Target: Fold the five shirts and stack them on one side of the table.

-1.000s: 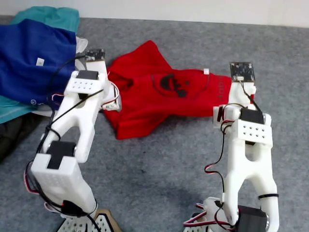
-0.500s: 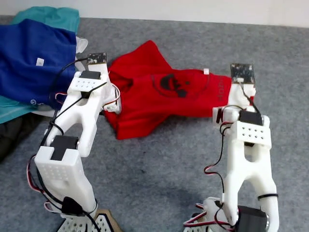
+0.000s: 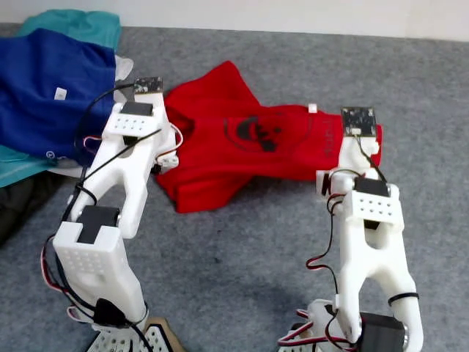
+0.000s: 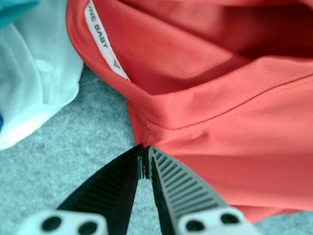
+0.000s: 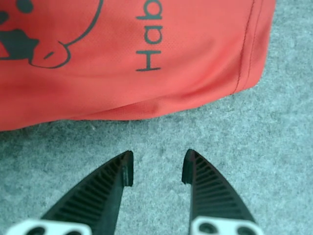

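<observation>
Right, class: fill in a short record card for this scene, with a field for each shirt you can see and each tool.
red shirt: unfolded and crumpled, mid-table, print facing up
blue shirt: upper left of the high view, lying on the teal shirt
teal shirt: under the blue one
left tool: shut at the red shirt's edge below the neck label, seemingly pinching it
right tool: open, over bare table, just short of the red shirt's hem

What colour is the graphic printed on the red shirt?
The graphic on the red shirt is black, clearest in the right wrist view.
</observation>
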Controlling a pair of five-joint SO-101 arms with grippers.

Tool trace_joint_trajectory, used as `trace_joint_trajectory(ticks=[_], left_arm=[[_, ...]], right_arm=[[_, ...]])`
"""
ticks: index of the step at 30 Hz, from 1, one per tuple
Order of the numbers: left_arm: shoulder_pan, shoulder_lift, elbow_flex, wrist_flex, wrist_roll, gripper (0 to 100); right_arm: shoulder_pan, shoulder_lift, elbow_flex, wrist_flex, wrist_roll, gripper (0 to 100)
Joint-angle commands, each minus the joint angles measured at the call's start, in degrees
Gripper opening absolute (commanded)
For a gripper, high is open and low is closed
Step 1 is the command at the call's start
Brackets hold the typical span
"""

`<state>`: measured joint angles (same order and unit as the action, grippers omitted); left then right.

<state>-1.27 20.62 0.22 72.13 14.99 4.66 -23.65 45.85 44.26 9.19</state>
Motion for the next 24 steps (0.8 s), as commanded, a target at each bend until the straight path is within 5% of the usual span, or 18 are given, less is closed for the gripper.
trace_joint_trajectory(ticks=[1,12,24], left_arm=[[0.3,-0.7,-3.9,4.3,0.5,1],[-8.7,-11.2,-2.7,11.3,4.3,1],[-15.3,-24.2,9.8,4.0,6.7,1]], right_arm=[[-0.5,-2.3,-0.4,-0.9,-2.5,17.0],[-2.2,-2.3,1.1,-1.0,-3.1,17.0],[-2.3,-3.0,4.4,1.8,-2.4,17.0]])
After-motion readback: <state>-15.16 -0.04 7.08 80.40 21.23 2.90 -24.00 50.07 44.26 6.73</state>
